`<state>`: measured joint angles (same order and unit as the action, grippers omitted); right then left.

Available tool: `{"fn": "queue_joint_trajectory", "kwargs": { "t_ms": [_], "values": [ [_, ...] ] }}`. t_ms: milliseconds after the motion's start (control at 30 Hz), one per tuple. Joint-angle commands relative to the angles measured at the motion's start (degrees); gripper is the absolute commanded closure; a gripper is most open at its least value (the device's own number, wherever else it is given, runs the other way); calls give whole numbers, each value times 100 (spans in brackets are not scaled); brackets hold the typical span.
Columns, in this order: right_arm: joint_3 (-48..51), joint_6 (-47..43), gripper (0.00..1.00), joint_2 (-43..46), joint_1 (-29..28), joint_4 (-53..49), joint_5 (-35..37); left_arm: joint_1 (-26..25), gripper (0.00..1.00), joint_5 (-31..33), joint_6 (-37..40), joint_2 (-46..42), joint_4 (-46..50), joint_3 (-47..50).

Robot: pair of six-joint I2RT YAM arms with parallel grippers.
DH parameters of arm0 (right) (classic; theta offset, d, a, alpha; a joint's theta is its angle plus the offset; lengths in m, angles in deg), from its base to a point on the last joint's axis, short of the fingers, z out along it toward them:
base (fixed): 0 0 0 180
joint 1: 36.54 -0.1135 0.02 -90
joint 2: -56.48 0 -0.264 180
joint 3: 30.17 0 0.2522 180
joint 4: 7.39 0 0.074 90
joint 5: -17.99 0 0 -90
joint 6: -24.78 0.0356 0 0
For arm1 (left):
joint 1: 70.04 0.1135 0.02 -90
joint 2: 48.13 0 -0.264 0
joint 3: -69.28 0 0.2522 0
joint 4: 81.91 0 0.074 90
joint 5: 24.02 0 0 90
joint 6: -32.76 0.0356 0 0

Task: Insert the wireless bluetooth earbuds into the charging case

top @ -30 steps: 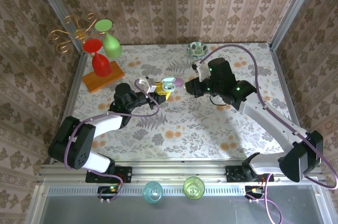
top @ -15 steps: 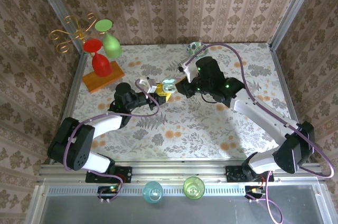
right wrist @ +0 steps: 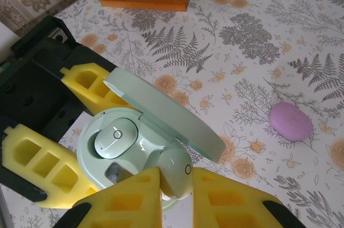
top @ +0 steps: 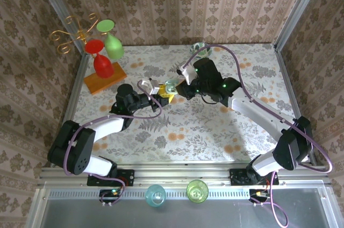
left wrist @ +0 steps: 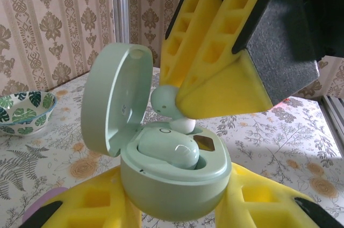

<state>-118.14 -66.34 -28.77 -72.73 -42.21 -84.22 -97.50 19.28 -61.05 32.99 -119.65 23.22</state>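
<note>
A mint-green charging case [left wrist: 177, 185] with its lid [left wrist: 110, 99] swung open sits between the yellow fingers of my left gripper [left wrist: 177, 209], which is shut on it. One mint earbud [left wrist: 169, 150] lies seated in the case. My right gripper [right wrist: 177, 185] is shut on a second mint earbud [right wrist: 176, 173], held right at the case's [right wrist: 142, 144] rim beside the seated earbud [right wrist: 114, 137]. From above, the left gripper [top: 164, 94] and right gripper [top: 177, 89] meet at the case [top: 170, 85] mid-table.
A lilac pebble-shaped case [right wrist: 291, 121] lies on the floral tablecloth to the right. A leaf-patterned bowl [top: 200, 49] stands at the back. A wooden board [top: 105, 80] with red and green glasses sits back left. Two cups [top: 156, 194] stand below the near edge.
My right arm has swung left across the table, bringing its earbud up to the open case. The left arm and the case have stayed put.
</note>
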Motion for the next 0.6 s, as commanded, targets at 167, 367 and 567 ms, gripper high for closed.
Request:
{"fn": "queue_joint_trajectory", "kwargs": {
  "t_ms": [167,367,567],
  "values": [
    [-175,-332,81,-84,-46,-261,220,-49,74,-112,71,-143,42,-172],
    [-180,-518,82,-9,-55,-452,245,-50,74,-102,74,-106,51,-188],
    [-155,-658,82,50,-55,-544,191,-49,74,-102,74,-97,49,-198]
  ]
}}
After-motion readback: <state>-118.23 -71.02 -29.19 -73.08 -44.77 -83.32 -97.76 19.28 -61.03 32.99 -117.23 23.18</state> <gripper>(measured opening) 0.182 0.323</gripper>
